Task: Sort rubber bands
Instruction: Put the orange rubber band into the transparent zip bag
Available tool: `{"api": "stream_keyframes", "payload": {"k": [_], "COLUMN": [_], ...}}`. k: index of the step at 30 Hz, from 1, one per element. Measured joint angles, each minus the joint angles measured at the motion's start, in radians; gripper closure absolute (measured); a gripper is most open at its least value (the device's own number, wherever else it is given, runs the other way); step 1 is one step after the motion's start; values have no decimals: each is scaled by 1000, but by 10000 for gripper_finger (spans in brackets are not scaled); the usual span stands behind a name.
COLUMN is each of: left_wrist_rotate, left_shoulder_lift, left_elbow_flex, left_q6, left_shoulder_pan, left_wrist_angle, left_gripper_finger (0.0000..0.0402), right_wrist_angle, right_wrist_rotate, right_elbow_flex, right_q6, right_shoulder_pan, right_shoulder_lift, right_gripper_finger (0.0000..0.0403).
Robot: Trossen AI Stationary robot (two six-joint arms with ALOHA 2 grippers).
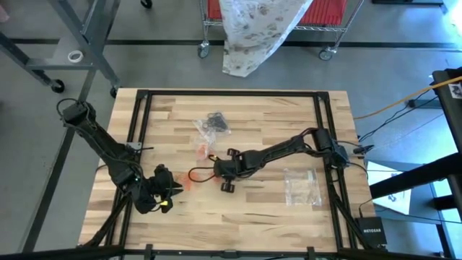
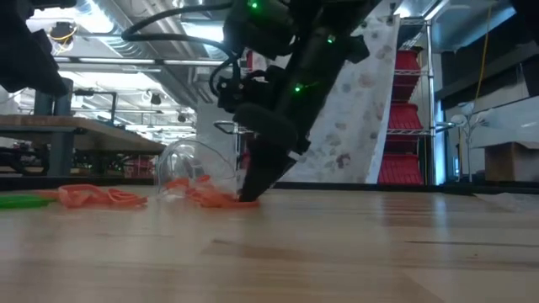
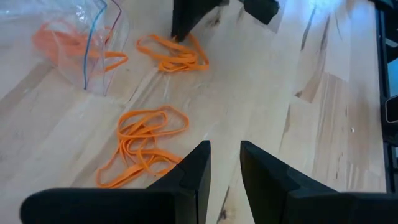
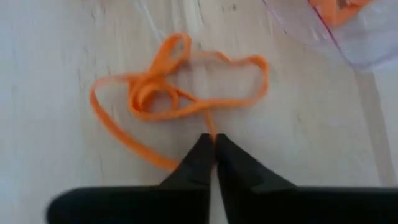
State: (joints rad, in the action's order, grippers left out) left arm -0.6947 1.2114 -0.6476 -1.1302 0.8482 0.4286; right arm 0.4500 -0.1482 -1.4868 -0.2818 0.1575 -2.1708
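A small tangle of orange rubber bands (image 4: 180, 87) lies on the wooden table, with my right gripper (image 4: 214, 146) shut at its near edge, fingertips down on the wood. In the low view, the gripper (image 2: 250, 194) stands beside a clear bag (image 2: 189, 168) that holds more orange bands. Another loose bunch of orange bands (image 3: 149, 146) lies just in front of my left gripper (image 3: 225, 168), which hovers open with nothing between its fingers. My right gripper pinches a single orange strand (image 4: 210, 129) at the edge of the tangle between its two fingertips. The fingers come from above, slanting steeply down. The rest of the tangle lies slack and flat on the table.
A clear bag with black bands (image 1: 213, 124) lies toward the far side of the table. Another clear bag (image 1: 303, 186) lies at the right. A green band (image 2: 21, 202) lies at the left in the low view. Black frame bars (image 1: 321, 130) run along the table's sides.
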Motion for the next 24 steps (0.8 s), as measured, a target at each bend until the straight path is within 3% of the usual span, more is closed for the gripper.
{"api": "stream_keyframes", "payload": {"k": [10,20,24], "left_wrist_rotate": [-10,-15,-15], "left_shoulder_lift": [0,0,0], "left_elbow_flex": [0,0,0], "left_q6": [-26,-20,-21], "left_shoulder_pan": [0,0,0], "left_wrist_angle": [-3,-28,-30], "left_gripper_finger": [323,323,323], "right_wrist_angle": [243,61,90], "right_wrist_rotate": [21,2,-73], "right_elbow_flex": [4,3,5], "right_q6": [-58,-66,-85], "right_shoulder_pan": [56,64,64], "right_shoulder_lift": [132,142,123], "right_gripper_finger": [395,398,392]}}
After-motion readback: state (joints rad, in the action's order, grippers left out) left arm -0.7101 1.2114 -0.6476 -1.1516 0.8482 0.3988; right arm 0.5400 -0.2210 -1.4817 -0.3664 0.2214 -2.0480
